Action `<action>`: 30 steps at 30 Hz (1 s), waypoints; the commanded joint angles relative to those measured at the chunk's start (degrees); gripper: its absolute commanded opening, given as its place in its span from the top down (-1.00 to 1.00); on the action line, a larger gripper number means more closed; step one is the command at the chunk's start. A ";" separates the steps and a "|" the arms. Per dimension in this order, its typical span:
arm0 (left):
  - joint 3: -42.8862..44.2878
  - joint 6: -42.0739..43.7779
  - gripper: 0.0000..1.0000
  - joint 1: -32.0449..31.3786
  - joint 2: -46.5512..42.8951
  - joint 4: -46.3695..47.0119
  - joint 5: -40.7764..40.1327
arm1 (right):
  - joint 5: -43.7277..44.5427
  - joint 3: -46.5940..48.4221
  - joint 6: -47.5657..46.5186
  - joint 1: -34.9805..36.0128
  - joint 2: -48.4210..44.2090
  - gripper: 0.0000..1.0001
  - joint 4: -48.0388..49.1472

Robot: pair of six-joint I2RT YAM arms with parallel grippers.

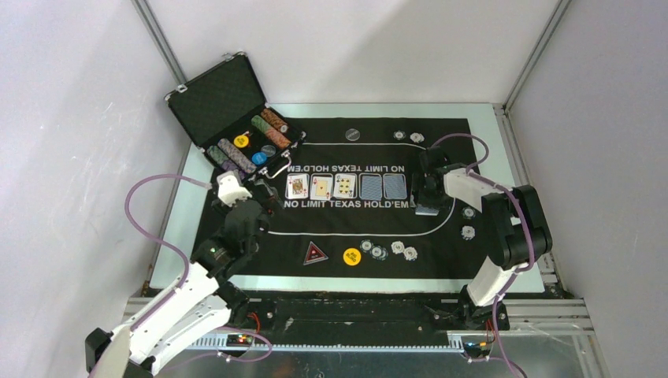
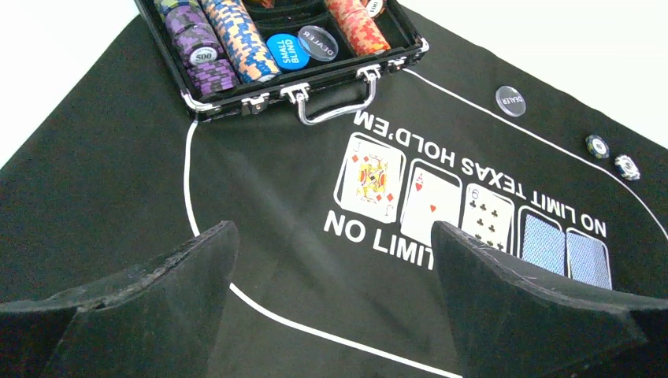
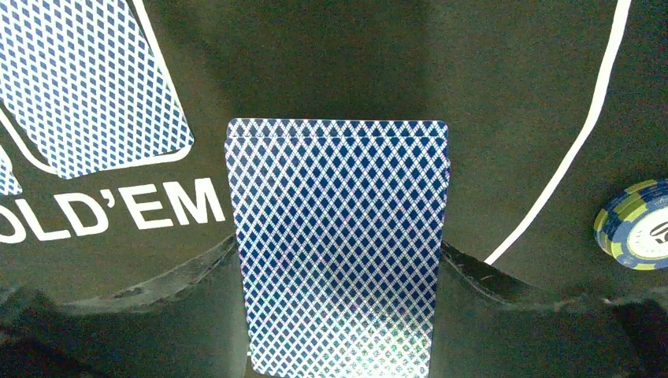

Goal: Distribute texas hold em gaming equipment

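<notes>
Currently right gripper [image 3: 339, 260] clamps deck [image 3: 337, 181] — mat's [image 1: 376, 132] 3 o'clock. Left gripper [image 2: 332, 236] spread wide, case [image 2: 339, 71] at 12.

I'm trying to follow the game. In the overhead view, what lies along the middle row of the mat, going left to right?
Jack → ace → six → face-down card → second face-down card → deck.

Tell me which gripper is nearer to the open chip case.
Left. The left gripper hovers open just in front of the case, on its handle side. The right gripper is across the mat, past the row of cards, shut on a blue-backed deck.
</notes>
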 commanded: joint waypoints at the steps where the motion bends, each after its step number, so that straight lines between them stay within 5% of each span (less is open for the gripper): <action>1: -0.05 -0.94 -0.99 0.36 0.46 0.92 -3.82 | 0.42 0.36 1.97 -0.85 1.97 0.11 2.50; 7: 0.76 -0.80 -0.99 0.35 1.32 0.10 -5.18 | 1.09 -0.19 3.03 -0.92 0.51 -0.46 1.06; 21: 0.06 -1.89 -0.99 0.35 0.72 -0.71 -8.40 | 2.01 -0.38 2.55 -0.91 -0.08 -0.58 0.15; 26: 0.39 -1.67 -0.99 0.35 0.90 -0.80 -7.38 | 2.60 -0.24 1.85 -0.90 -1.89 -0.97 0.50; 30: 1.02 -2.43 -0.99 0.35 0.48 -2.10 -6.79 | 2.91 0.70 0.73 -0.94 -6.04 -0.99 0.21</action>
